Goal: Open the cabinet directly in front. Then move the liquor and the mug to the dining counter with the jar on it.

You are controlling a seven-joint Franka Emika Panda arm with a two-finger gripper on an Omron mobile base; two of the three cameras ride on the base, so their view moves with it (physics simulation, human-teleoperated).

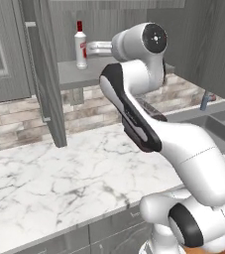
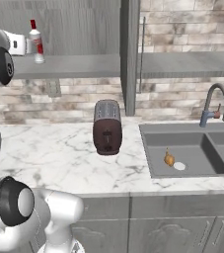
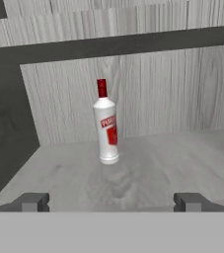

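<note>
My gripper [image 3: 111, 201] is visible in the base views; jaws spread wide, bottle [image 3: 106, 126] upright ahead, centred, untouched.

The liquor [image 3: 106, 129] stands upright on the cabinet [image 3: 182, 148] shelf; toaster [image 2: 107, 127] on marble worktop [image 2: 54, 158].

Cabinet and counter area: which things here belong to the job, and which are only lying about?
Part of the job:
- cabinet, doors open
- liquor, upright on the cabinet shelf
- gripper, jaws open, facing the liquor, not touching it

Only lying about:
- toaster on the marble worktop
- sink with a faucet
- small yellow item in the sink
</note>
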